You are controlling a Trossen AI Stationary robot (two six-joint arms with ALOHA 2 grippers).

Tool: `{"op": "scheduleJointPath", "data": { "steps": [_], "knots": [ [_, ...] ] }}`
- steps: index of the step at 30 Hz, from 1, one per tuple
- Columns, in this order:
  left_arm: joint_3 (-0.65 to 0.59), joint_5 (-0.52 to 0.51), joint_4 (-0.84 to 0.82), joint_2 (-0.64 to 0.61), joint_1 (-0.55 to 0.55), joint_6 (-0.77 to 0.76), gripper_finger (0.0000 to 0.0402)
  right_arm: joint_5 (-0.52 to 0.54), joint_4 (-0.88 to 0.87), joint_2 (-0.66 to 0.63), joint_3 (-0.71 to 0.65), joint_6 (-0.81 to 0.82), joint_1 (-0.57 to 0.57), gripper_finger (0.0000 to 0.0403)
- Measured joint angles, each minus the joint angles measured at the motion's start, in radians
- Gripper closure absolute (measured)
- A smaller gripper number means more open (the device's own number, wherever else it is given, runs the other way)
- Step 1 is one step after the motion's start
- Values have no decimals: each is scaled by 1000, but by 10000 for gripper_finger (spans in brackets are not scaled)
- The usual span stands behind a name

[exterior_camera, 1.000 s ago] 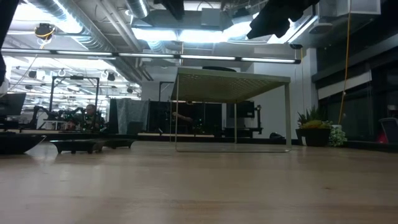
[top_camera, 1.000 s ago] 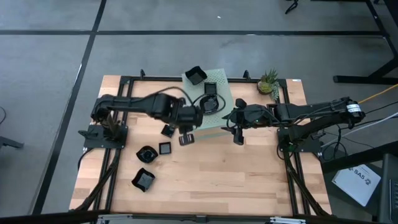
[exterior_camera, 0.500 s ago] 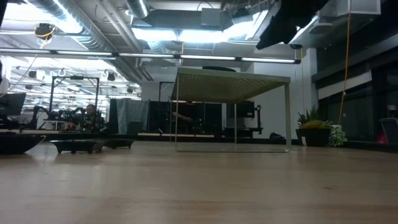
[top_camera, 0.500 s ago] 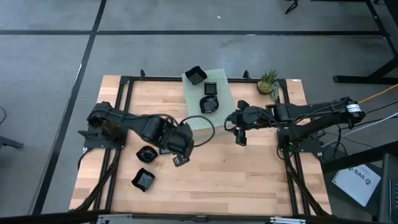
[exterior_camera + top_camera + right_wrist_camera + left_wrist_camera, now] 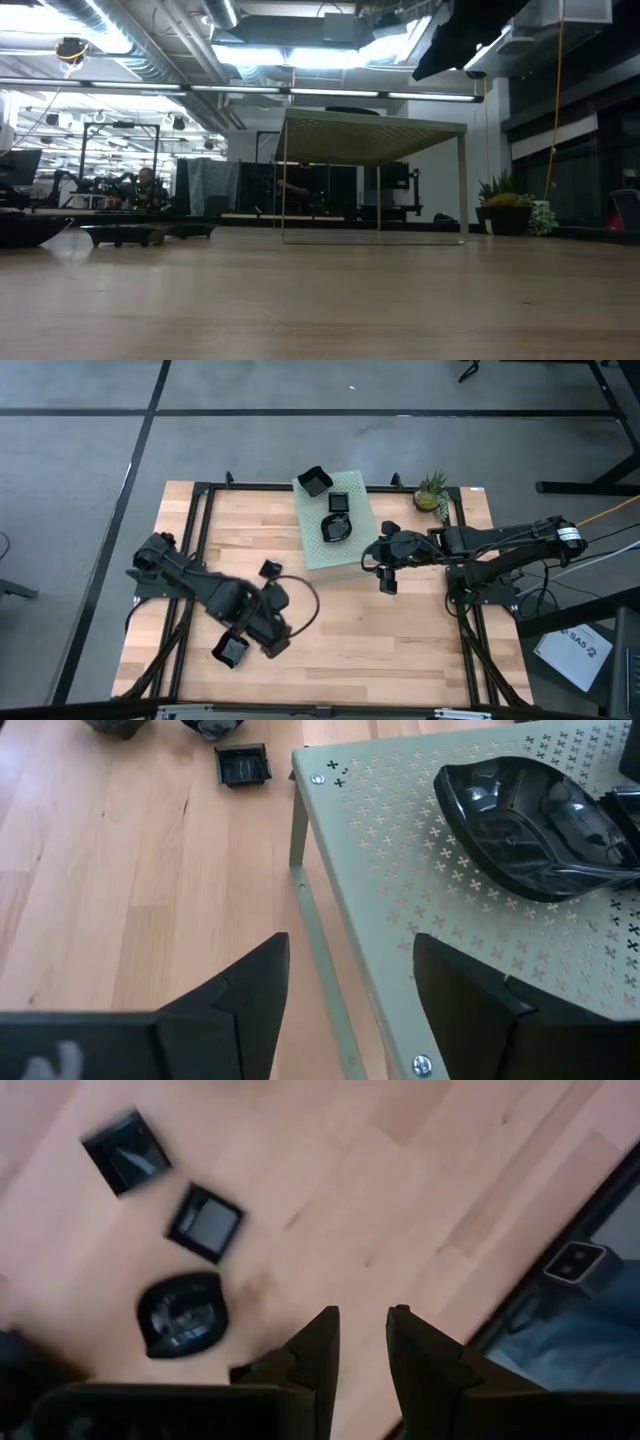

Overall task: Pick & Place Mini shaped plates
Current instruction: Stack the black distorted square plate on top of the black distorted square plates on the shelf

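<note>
Black plates (image 5: 231,649) lie on the bench's left side just beside the empty, narrowly parted left gripper (image 5: 272,644), the nearer arm, while the wide, empty right gripper (image 5: 386,582) waits beside the stand.

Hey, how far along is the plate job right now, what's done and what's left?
Done: three mini plates sit on the pale green perforated stand.
In hand: nothing. The left gripper is empty, above the loose plates on the table; the right gripper is open and empty at the stand's corner.
Left: at least three loose plates lie on the wood.
</note>
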Motion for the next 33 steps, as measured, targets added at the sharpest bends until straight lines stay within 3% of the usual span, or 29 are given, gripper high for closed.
{"op": "scheduleJointPath", "data": {
  "steps": [6, 15, 33],
  "knots": [
    [-30, 1, 5, 5, -79, -131, 319, 0, 1, 0, 0, -17, 0, 191],
    [-184, 90, 14, 6, -191, -326, 315, 1, 8, 0, 0, -37, 0, 191],
    [-562, 139, 387, 6, -257, -451, 237, 2, 8, 0, 0, -33, 0, 191]
  ]
}}
